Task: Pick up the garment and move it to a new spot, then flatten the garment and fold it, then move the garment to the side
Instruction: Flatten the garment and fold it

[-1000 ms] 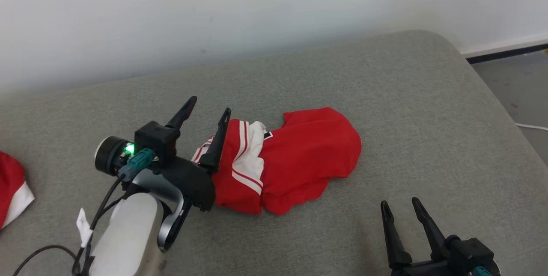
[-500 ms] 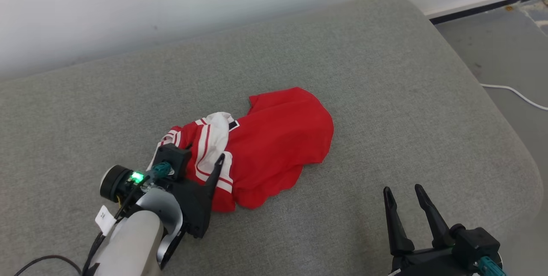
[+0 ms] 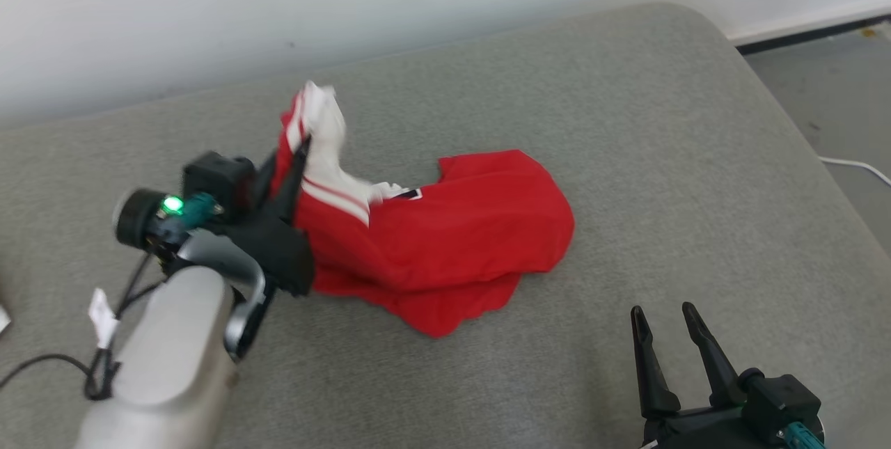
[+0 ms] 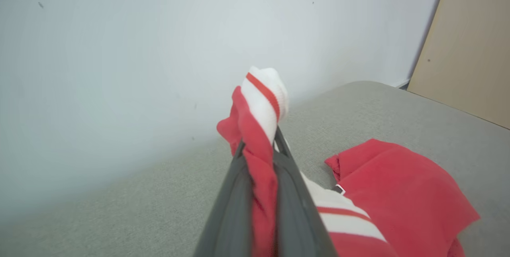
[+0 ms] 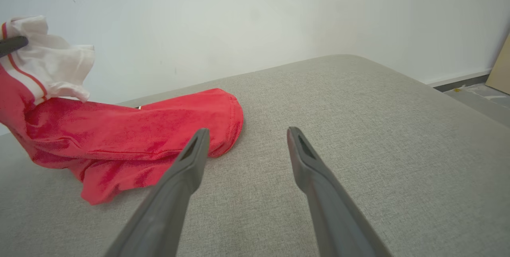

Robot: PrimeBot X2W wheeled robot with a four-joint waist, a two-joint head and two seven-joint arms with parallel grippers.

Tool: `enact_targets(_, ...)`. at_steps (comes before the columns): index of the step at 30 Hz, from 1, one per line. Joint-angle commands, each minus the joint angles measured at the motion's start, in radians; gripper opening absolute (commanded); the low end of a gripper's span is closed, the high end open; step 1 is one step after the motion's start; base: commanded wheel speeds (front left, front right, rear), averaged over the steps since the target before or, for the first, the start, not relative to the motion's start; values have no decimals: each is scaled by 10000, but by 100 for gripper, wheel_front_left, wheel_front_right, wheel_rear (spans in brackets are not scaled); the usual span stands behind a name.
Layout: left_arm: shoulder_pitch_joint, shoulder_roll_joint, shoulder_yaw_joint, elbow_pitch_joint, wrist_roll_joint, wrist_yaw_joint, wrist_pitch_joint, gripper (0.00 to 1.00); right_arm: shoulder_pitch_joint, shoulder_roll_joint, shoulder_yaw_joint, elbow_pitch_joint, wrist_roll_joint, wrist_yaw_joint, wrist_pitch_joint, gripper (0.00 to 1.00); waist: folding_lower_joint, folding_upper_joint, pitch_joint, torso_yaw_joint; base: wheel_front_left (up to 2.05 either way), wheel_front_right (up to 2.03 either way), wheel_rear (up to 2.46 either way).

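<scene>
Right pincer (image 3: 661, 308): nearest; fingers parted, empty, well apart from the cloth;
Left pincer (image 3: 296, 156): clamped on the white striped hem (image 3: 320, 115), holding that end up;
Red-and-white knit garment (image 3: 452, 233): trails rightward from the left pincer; bulk lying on grey table top (image 3: 661, 156)
</scene>
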Motion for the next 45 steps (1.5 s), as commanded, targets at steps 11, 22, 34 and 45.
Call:
enact_targets(11,762,1010,1261,-1700,-681,465,-606,0,229,3,24,100,-171,-26,-5,100,0,-1,-784,1616,0,0,0)
enact_targets(22,3900,533,1139,-2825,-1145,694,-843,0,371,-1,31,243,-165,-26,-5,100,0,-1,-978,2238,0,0,0)
enact_targets(34,6466,-191,1617,-2601,-1266,664,-920,100,425,-1,72,368,-90,-26,-4,100,0,-1,-1009,2577,0,0,0)
enact_targets(45,6886,-598,2955,-4051,-156,475,-916,100,629,-1,76,584,-228,-26,-4,100,0,-1,-1550,2704,0,0,0)
